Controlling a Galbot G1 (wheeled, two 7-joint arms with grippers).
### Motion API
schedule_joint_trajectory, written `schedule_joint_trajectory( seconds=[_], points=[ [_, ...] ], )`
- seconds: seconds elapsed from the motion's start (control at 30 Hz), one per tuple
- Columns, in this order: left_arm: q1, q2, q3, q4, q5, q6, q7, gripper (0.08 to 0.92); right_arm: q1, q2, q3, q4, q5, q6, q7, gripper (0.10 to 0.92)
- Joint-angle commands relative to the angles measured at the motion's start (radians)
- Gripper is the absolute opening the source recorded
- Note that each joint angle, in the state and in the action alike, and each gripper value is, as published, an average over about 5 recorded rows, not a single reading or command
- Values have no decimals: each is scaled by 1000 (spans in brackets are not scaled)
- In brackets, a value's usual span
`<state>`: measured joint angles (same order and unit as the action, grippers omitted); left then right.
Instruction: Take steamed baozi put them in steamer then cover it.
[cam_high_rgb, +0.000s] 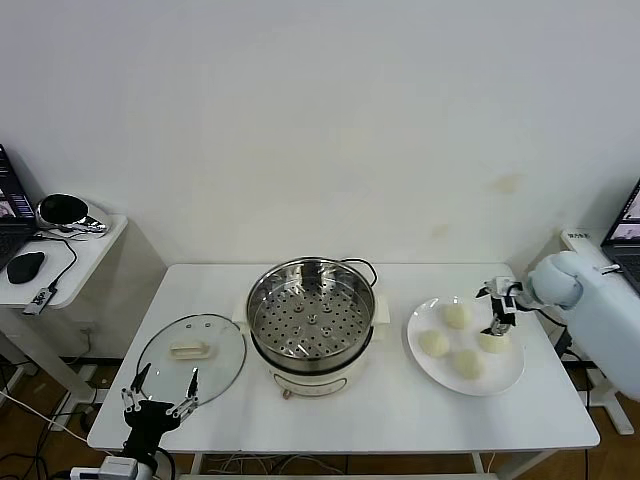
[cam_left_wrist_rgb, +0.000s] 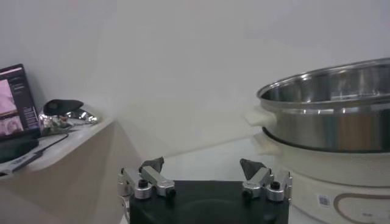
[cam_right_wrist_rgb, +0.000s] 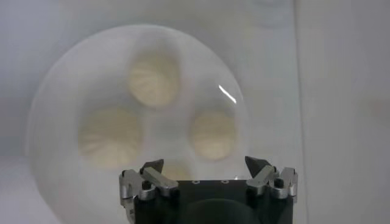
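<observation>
Nearest to the head camera, at the front left edge of the table (cam_high_rgb: 380, 420), the left gripper (cam_high_rgb: 160, 393) hangs with its fingers spread wide and holds nothing; it is just in front of the cover (cam_high_rgb: 191, 352). On this white table the biggest thing is the steamer (cam_high_rgb: 312, 322), which stands in the middle, open, so that its tray with holes is visible. In the left wrist view the steamer (cam_left_wrist_rgb: 332, 115) rises beside the left gripper (cam_left_wrist_rgb: 203, 167), apart from it. The cover lies flat on the table, left of the steamer and close to it, with the cream handle up. To the right of the steamer is a white plate (cam_high_rgb: 500, 378) with four baozi (cam_high_rgb: 433, 343) on it. The right gripper (cam_high_rgb: 497, 322) is over the far right side of the plate, just above one bun. In the right wrist view its fingers (cam_right_wrist_rgb: 152, 167) are spread apart and empty, and the baozi (cam_right_wrist_rgb: 213, 134) lie below them on the plate (cam_right_wrist_rgb: 55, 122). A small side table (cam_high_rgb: 70, 255) stands at the far left.
</observation>
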<state>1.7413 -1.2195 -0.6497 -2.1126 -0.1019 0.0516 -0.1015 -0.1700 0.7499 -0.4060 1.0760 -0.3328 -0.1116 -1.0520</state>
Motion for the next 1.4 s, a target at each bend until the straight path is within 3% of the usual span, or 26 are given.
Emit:
schedule_joint_trajectory(
  seconds=[0.03,0.77,1.2,1.4],
  points=[
    [-6,6,-10,7,-1,3,1,823,72,152,-52,-227,-84,58,-32,823],
    [-37,23,-4,44,-6,3,4,823,72,265,-27,-364,-145,21,46,814],
    [-37,21,-6,46,-6,1,4,823,77,268,-21,-380,-161,20,50,628],
    [-33,22,-7,43,-6,2,4,823,83,244,-36,-344,-140,21,25,622]
  ],
)
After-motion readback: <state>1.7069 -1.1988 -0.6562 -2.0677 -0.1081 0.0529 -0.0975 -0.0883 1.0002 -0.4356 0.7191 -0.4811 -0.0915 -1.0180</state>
